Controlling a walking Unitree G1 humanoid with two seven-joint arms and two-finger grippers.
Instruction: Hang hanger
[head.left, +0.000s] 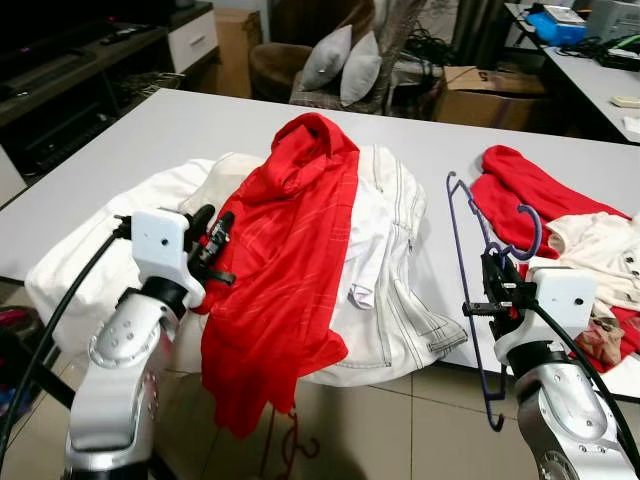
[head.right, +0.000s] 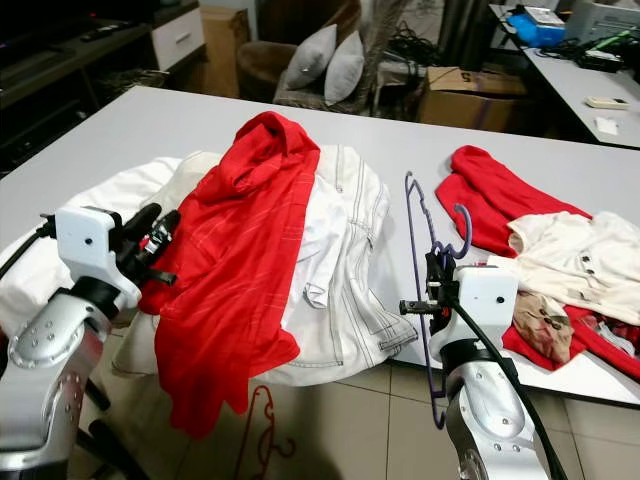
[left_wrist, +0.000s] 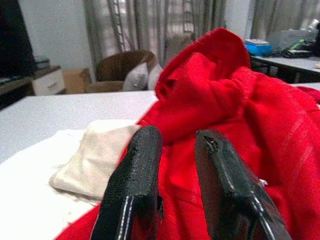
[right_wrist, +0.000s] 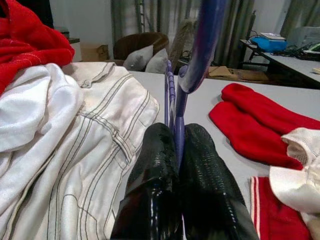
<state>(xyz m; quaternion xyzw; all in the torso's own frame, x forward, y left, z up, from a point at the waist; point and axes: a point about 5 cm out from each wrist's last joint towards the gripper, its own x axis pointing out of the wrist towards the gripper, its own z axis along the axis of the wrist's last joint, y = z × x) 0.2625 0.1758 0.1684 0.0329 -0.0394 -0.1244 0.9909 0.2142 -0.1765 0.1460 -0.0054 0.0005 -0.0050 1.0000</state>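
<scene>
Right gripper (head.left: 497, 283) is clamped on the purple hanger (head.left: 466, 262), held upright over the table (head.left: 120, 150) edge, beside the white jacket (head.left: 390, 290). Left gripper (head.left: 215, 238) has its fingers parted, nothing held, at the red shirt (head.left: 290, 260). Step in hand: carrying the hanger. Next move likely calls for finding a rail.

The red garment (head.left: 280, 270) covers much of the white jacket (head.left: 385, 270). The purple hanger (head.left: 470, 260) is partly hidden behind the right claw (head.left: 497, 275).
</scene>
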